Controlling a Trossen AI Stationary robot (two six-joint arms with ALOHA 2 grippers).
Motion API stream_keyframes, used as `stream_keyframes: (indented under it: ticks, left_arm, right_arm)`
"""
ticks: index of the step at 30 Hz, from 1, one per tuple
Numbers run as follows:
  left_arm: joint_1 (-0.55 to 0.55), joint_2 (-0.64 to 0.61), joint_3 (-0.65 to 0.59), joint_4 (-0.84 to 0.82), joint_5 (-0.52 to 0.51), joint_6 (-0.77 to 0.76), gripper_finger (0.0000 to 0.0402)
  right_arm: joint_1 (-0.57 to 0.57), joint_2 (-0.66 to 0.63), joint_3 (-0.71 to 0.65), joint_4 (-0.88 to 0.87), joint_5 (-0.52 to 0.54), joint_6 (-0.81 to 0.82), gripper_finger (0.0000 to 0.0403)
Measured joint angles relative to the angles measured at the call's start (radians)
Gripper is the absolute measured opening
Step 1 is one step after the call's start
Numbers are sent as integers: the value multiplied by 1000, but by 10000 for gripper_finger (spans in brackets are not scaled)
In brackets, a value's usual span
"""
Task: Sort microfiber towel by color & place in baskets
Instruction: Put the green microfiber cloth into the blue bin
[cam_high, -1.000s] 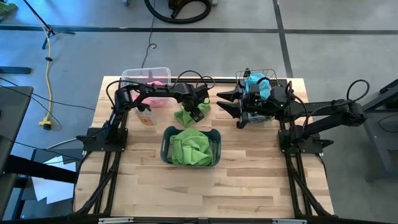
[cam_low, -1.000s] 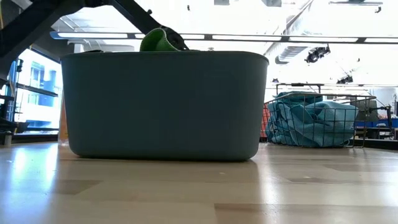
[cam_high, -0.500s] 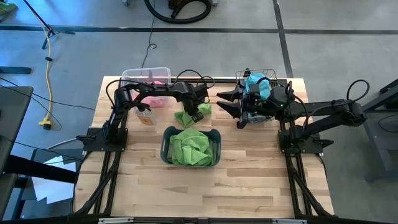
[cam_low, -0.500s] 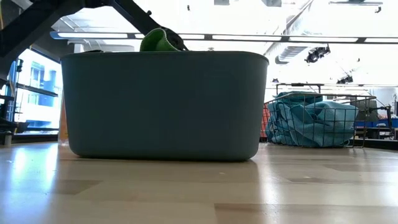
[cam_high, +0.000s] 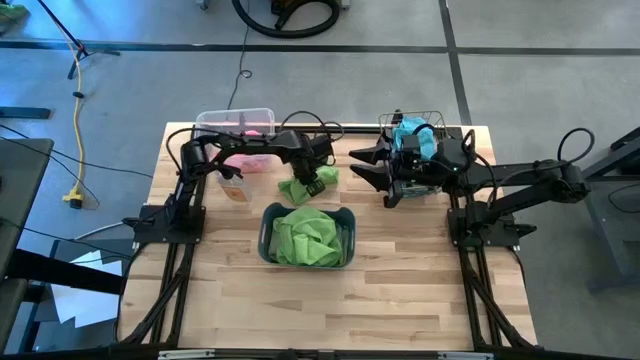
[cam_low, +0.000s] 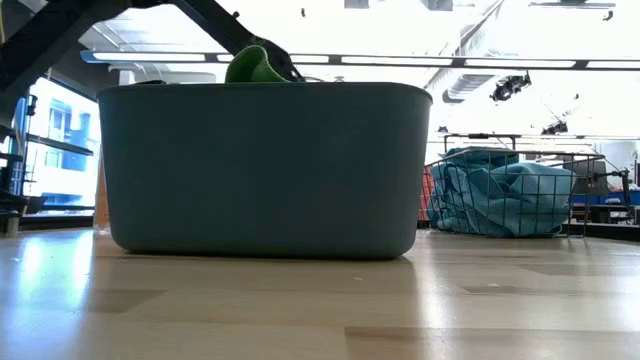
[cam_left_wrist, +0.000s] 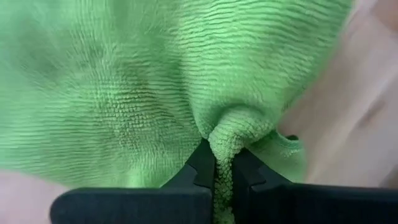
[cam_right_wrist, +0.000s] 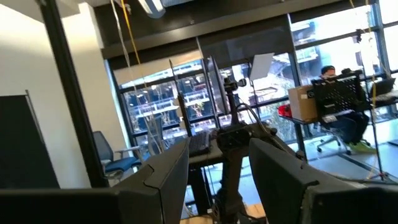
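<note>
From above, the left gripper (cam_high: 313, 180) sits on the green towel (cam_high: 300, 187) lying just beyond the grey-blue tub (cam_high: 266, 232); the right gripper (cam_high: 372, 168) waits with fingers apart near the wire-mesh basket (cam_high: 440, 130). In the left wrist view, its jaws pinch only a small fold, which may slip free on lifting.

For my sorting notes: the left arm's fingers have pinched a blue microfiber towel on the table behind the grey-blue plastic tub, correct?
Not quite: the towel is green, not blue, as the left wrist view shows. The left fingers do pinch it behind the grey-blue plastic tub.
</note>
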Motion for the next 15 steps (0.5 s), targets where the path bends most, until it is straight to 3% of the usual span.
stream_keyframes:
  ticks: [15]
  left_arm:
    - [47, -352, 4, 120, -68, 69, 0]
  right_arm:
    - [0, 0, 0, 15, -16, -26, 168]
